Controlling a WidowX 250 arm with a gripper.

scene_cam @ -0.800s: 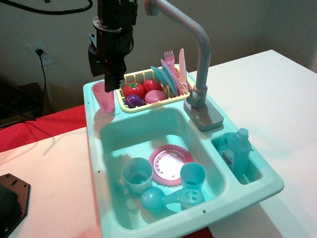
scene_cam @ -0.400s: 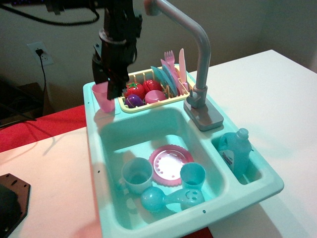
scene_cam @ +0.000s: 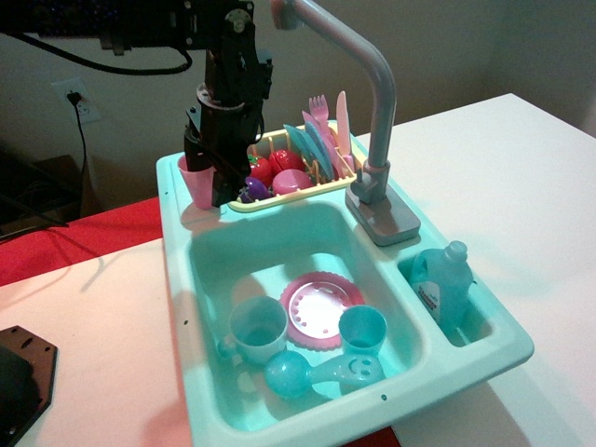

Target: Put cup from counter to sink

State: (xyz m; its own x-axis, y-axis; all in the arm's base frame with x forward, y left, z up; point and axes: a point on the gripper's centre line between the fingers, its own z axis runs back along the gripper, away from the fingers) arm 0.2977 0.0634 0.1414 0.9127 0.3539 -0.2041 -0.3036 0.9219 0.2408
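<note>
White tabletop and a beige wall frame the scene, and over it the black gripper has dropped in under a second from above the small translucent pink plastic cup to straddle it, though whether its jaws have closed I cannot tell. That cup stands on the flat light-teal counter ledge, so lifting probably comes next, then the deep rectangular teal sink.

A yellow dish rack is sitting behind the basin, holding toy fruit and upright pink and blue cutlery, with a grey faucet arching beside it. A light-blue mug, a pink plate, a small blue tumbler and a blue ladle are lying close together. A blue bottle is standing in the small side compartment, and the white bench is stretching around.
</note>
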